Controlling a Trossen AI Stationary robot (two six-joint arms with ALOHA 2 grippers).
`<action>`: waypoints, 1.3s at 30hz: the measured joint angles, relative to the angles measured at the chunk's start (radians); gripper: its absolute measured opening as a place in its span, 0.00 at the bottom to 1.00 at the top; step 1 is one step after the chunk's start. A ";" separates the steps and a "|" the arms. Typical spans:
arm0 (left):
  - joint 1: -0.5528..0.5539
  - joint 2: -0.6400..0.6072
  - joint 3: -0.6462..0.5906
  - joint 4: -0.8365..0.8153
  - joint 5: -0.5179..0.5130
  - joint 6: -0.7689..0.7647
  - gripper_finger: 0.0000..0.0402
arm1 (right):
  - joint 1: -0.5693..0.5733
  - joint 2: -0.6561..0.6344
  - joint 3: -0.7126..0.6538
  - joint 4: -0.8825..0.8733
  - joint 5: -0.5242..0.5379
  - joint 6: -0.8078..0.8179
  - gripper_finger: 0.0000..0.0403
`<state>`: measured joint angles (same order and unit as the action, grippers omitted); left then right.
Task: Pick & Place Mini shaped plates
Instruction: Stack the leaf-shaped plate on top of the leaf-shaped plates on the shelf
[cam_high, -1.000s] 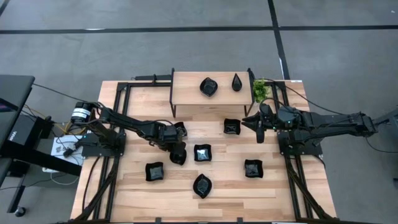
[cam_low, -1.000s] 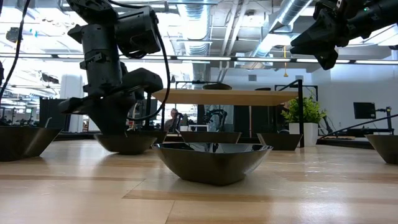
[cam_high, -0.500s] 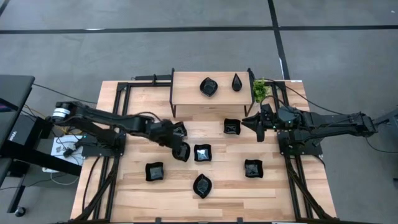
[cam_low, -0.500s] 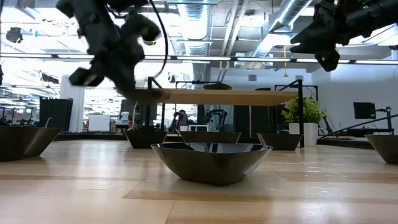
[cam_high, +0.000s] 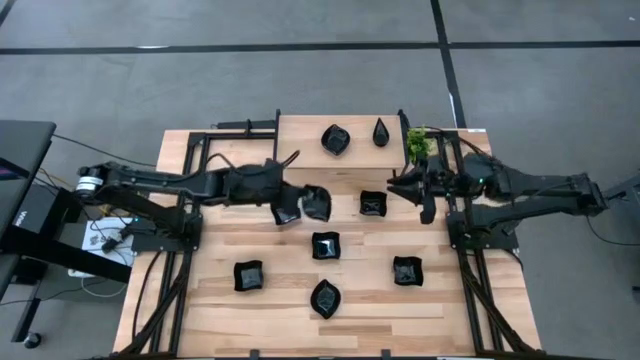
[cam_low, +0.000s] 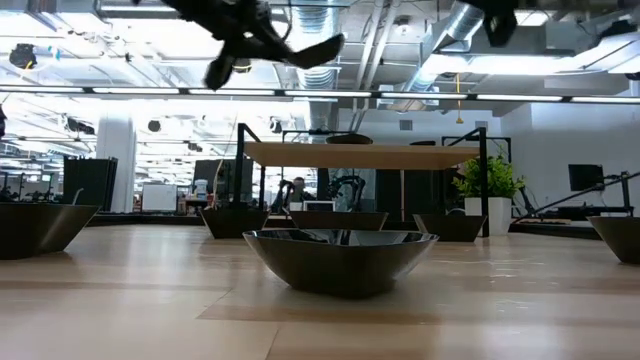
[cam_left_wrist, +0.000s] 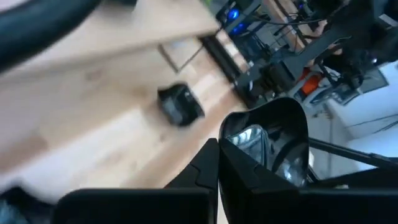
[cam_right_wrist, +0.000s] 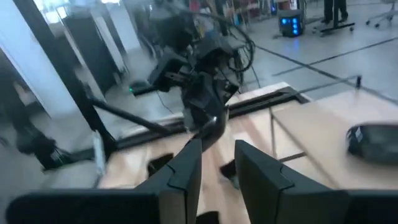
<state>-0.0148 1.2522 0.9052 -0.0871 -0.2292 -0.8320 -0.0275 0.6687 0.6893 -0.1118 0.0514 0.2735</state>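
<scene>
Left end effector (cam_high: 290, 208) clamped on a leaf plate (cam_high: 317, 202), held up off the tabletop (cam_high: 200, 300) w/ the plate sticking out past my fingertips; wrist view shows its glossy rim (cam_left_wrist: 268, 140) pinched btwn my fingers. In low view the plate (cam_low: 312, 50) hangs high above the wood, tilted.

Just below-ish my end effector on the boards: a square plate (cam_high: 325, 245). Beyond it, twd the front edge, a leaf plate (cam_high: 325, 297), w/ square ones at either side (cam_high: 248, 275) and (cam_high: 406, 270). One more square (cam_high: 373, 203) sits just past my held plate, twd the other arm.

Right end effector (cam_high: 425, 203) hovers near that square, fingers partly apart, nothing in them.

Farther back, the raised shelf (cam_high: 300, 145) carries a leaf plate (cam_high: 335, 138) and a teardrop plate (cam_high: 381, 131); small plant (cam_high: 416, 144) at its end.
</scene>
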 joint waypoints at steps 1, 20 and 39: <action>0.011 0.017 0.025 0.002 0.001 0.037 0.01 | 0.000 0.034 0.062 -0.056 0.003 -0.030 0.23; 0.101 0.223 0.284 0.007 -0.078 0.462 0.01 | -0.020 0.637 0.940 -0.944 0.289 -0.191 0.23; 0.100 0.199 0.284 0.111 -0.273 0.496 0.01 | -0.038 0.757 0.940 -0.876 0.431 0.025 0.23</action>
<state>0.0856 1.4517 1.1896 0.0235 -0.5022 -0.3359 -0.0656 1.4258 1.6295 -0.9876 0.4820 0.2987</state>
